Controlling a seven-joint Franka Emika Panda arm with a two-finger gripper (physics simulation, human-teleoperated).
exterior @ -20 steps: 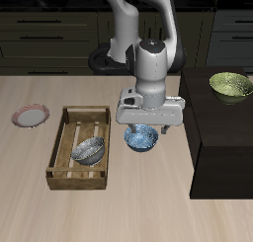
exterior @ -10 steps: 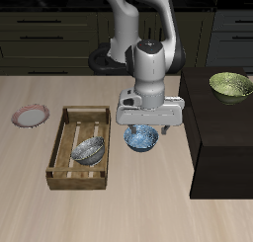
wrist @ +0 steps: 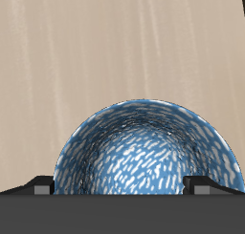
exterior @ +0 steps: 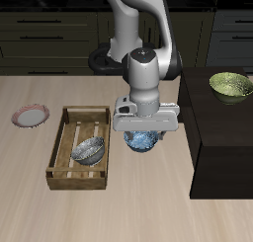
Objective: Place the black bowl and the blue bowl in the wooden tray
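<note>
The blue bowl (exterior: 142, 140) sits on the bench (exterior: 148, 206) right beside the wooden tray (exterior: 65, 157), and the black bowl (exterior: 89, 151) is already in the tray. The tool (exterior: 144, 133) hangs spread wide over the blue bowl, holding nothing. If it pinches only the edge, the bowl could tip or slide away.

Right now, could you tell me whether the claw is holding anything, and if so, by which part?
Nothing is held yet. The claw hangs open just above the blue bowl, its fingertips on either side of the rim.
</note>
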